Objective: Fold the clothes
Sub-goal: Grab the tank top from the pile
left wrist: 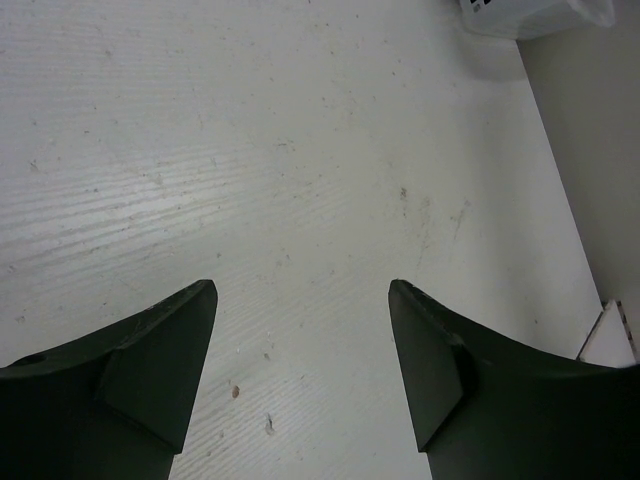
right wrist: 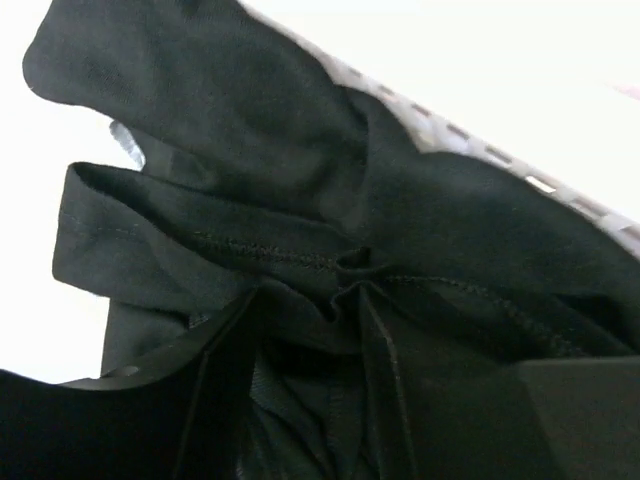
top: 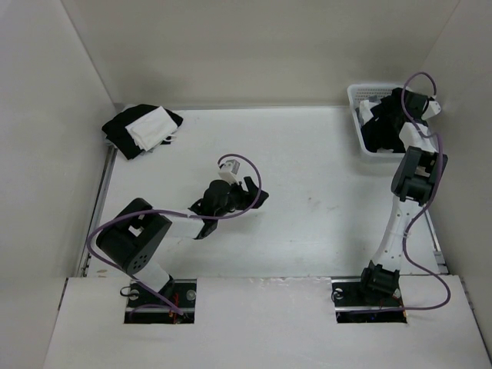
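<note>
At the far right corner of the table [top: 323,177], the black top [right wrist: 230,100] lies crumpled in the white basket [right wrist: 450,135], partly hanging over its rim. My right pincer [right wrist: 330,340] is down in the fabric and a fold seems to bunch between its fingers, but I cannot tell if it grips (the view is very dark). My left pincer [left wrist: 302,290] hangs wide open above the table, holding nothing. No fold is made in the black top yet; taking out, spreading and folding all remain.

Lab robot cell: bare white walls [top: 254,46], white table [top: 307,169], bolted arms [top: 396,231].
</note>
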